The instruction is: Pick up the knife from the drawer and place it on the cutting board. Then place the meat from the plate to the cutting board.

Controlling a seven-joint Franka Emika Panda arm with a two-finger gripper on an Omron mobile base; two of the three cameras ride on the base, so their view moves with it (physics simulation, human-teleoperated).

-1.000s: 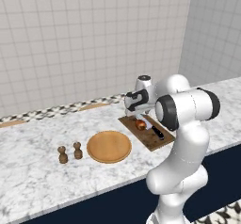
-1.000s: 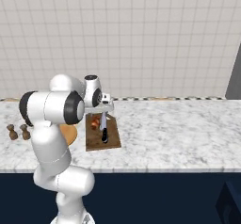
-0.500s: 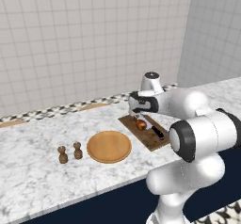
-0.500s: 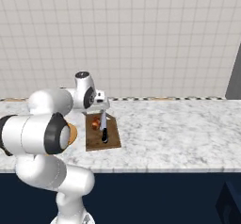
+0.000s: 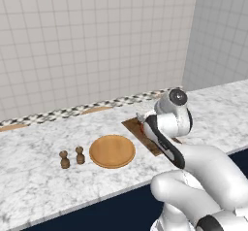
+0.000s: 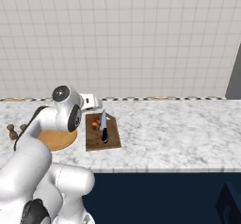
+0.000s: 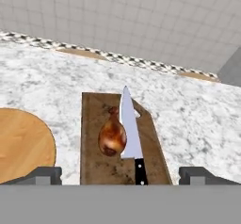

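Observation:
The dark brown cutting board (image 7: 92,138) lies on the marble counter. On it rest the reddish-brown meat (image 7: 112,136) and, right beside it, the knife (image 7: 131,129), silver blade pointing toward the wall and black handle toward me. My gripper (image 7: 123,175) hovers over the board's near end, open, with its fingertips (image 7: 44,175) wide apart and nothing between them. From the right base the board (image 6: 102,133), knife (image 6: 104,126) and meat (image 6: 96,124) sit just right of my hand. The tan plate (image 6: 56,140) (image 5: 112,151) lies bare to the left. The drawer is in view at the lower right of the right base view.
Two small brown shakers (image 5: 64,159) (image 5: 80,155) stand left of the plate. My own arm covers most of the board (image 5: 134,126) in the left base view. A tiled wall rises behind the counter, whose marble top stretches away to the right.
The arm has folded and swung its elbow round toward the cameras, and the hand has drawn back from over the board. Meat and knife have stayed where they lie.

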